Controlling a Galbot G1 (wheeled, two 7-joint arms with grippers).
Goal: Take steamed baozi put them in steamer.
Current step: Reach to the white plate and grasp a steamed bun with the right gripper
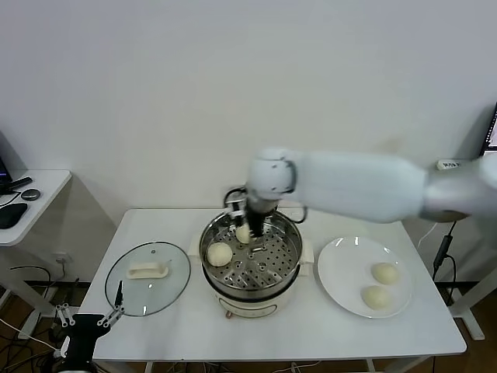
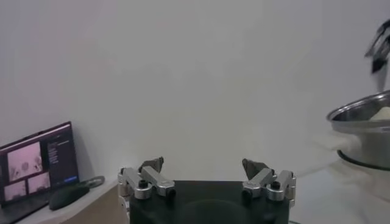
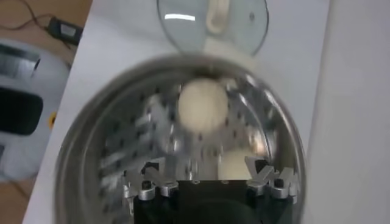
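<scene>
The steamer (image 1: 252,264) stands mid-table, a shiny steel pot with a perforated tray on a cream base. Two baozi lie in it: one at the left (image 1: 220,252), one at the back (image 1: 244,233). Two more baozi (image 1: 384,273) (image 1: 376,297) lie on the white plate (image 1: 342,268) at the right. My right gripper (image 1: 255,227) hangs over the back of the tray, just above the back baozi. In the right wrist view it (image 3: 204,170) is open over the tray, with one baozi (image 3: 234,164) right under it and the other (image 3: 203,105) farther off. My left gripper (image 2: 203,165) is open and empty, parked low at the table's front left (image 1: 85,320).
The glass lid with a white handle (image 1: 147,277) lies flat left of the steamer and also shows in the right wrist view (image 3: 213,21). A side table (image 1: 35,186) with a laptop (image 2: 36,161) stands at the far left. A wall is close behind the table.
</scene>
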